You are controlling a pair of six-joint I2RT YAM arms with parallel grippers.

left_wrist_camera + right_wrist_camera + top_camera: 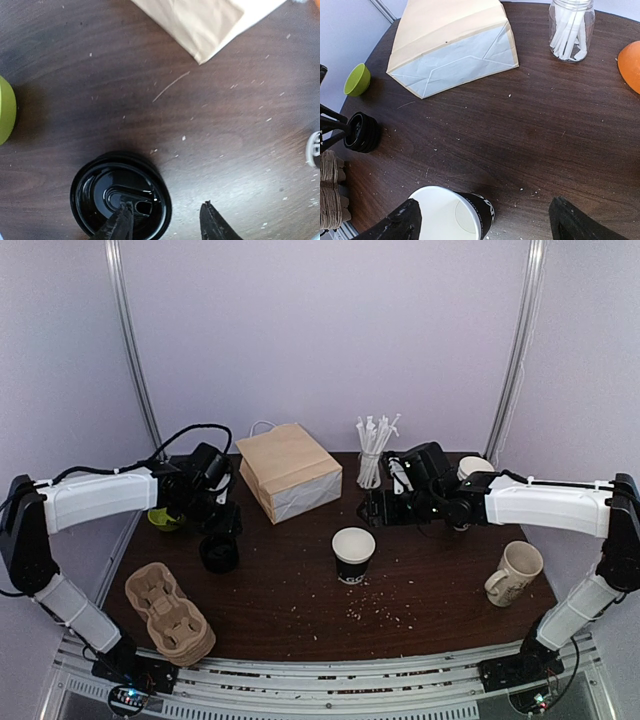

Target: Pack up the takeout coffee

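Lidding seems the step: left gripper (165, 207), half open and empty, straddles the rim of the lid (100, 190) at the left of the counter (300, 592). The cup (353, 554) stands lidless at centre beneath the wide-open, empty right gripper (485, 201). Next: pinch that rim squarely.

A lab test booth: plain white walls (320, 330), metal posts (133, 350) (rail frame (330, 680) below), dark table (440, 580).
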